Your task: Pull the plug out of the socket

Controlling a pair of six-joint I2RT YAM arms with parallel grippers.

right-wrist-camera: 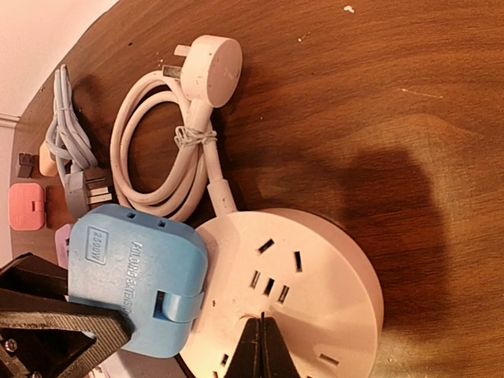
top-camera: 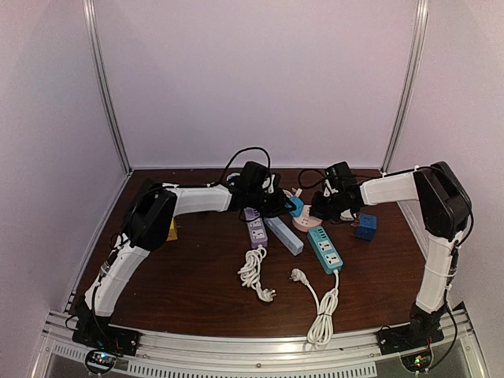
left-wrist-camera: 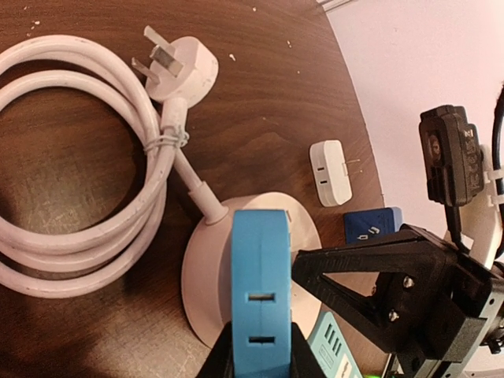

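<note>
task status: the extraction is judged to be under way, not complete. the blue adapter plug [left-wrist-camera: 261, 291] is pinched across its sides by the left gripper [left-wrist-camera: 260, 356]. it is located over one edge of the round white socket [right-wrist-camera: 315, 268], toward the back middle of the wooden table [left-wrist-camera: 260, 118]. the right gripper [right-wrist-camera: 262, 346] is seen with its fingers pressed together and nothing between them. its tips are placed at the socket face, which is judged to serve as a hold-down. whether the pins are seated in the slots cannot be confirmed, since the joint is hidden beneath the plug body. separation is therefore treated as outstanding.

materials: the plug is a round-cornered block of smooth matte plastic, marked with lettering and slotted on its side. the socket is a flat, glossy disc with several slot groups in its face. a white cord [right-wrist-camera: 194, 138], round in section, is coiled and tied beside the disc. the table surface is dark grained wood.
</note>
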